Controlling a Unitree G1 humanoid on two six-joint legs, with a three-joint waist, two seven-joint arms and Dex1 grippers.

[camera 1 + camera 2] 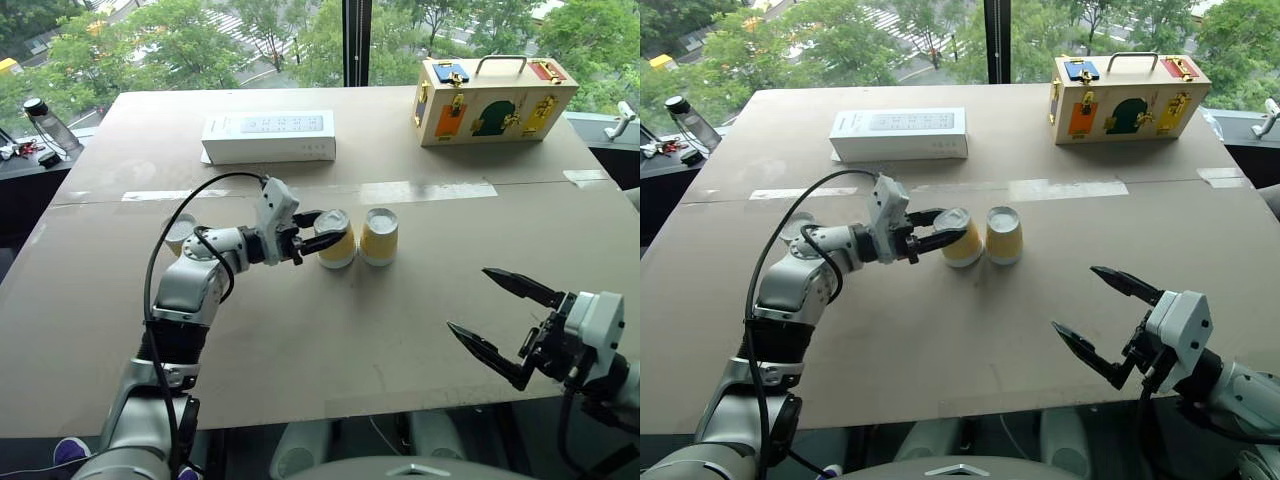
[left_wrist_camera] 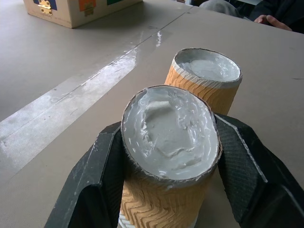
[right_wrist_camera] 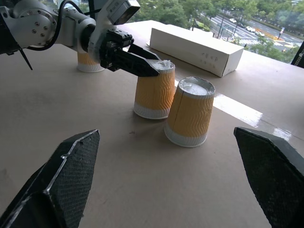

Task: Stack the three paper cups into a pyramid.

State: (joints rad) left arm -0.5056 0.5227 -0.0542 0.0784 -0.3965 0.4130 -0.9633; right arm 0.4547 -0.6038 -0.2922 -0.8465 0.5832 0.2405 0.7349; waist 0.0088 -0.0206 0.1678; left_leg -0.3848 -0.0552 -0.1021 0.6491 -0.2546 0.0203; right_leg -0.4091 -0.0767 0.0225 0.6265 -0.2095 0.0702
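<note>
My left hand (image 1: 318,232) is clamped on one cup (image 1: 336,240) on the surface (image 1: 420,330), just beside the second cup (image 1: 379,237) — I'd nudge them together, keeping it upright; third cup (image 3: 88,61) waits behind, right hand (image 1: 500,315) apart.

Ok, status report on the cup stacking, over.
Left gripper shut on a paper cup, upside down beside the second cup. Right gripper open, apart. Third cup behind the left arm. Nothing stacked.

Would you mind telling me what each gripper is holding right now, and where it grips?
The left gripper clamps one paper cup by its upper sides, near the upturned base. The right gripper is open and empty.
</note>
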